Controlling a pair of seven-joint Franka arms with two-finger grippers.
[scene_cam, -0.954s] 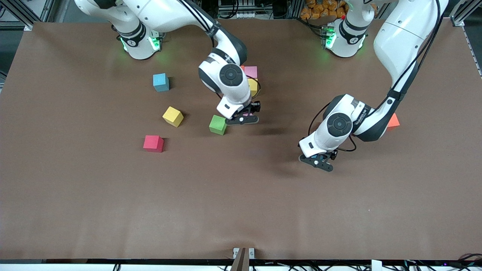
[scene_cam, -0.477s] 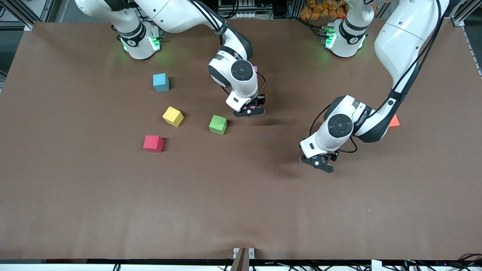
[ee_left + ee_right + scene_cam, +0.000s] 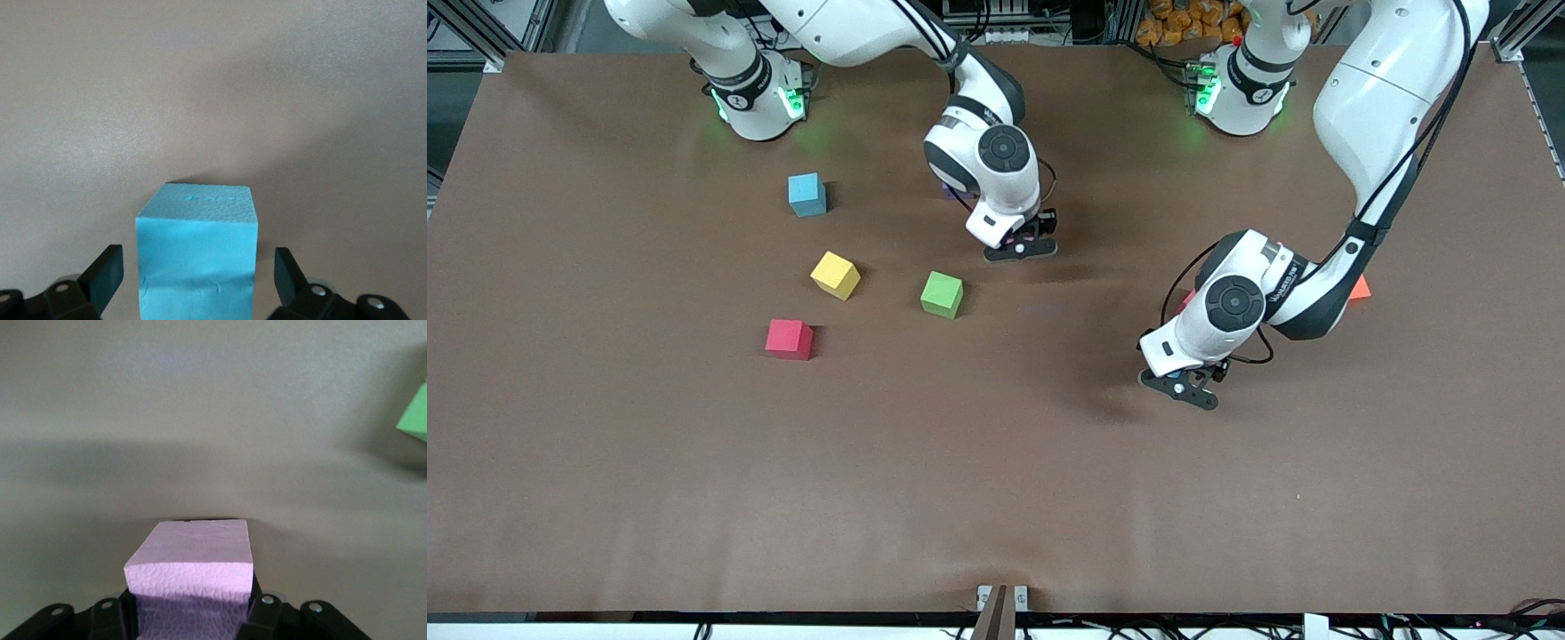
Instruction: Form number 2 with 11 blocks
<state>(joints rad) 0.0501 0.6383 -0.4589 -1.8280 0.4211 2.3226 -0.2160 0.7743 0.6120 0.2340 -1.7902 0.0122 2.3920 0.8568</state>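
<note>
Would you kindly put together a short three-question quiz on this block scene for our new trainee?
1. True or false: the right gripper is shut on a pale pink foam cube.
2. Which thing sits between the open fingers of the left gripper? A) a steel bolt; B) a light blue foam cube; C) nothing.
3. Fill in the blank: on the table, the red foam cube lies ___ to the front camera than the yellow foam cube.

Key: 1 true; 2 B; 3 nearer.
</note>
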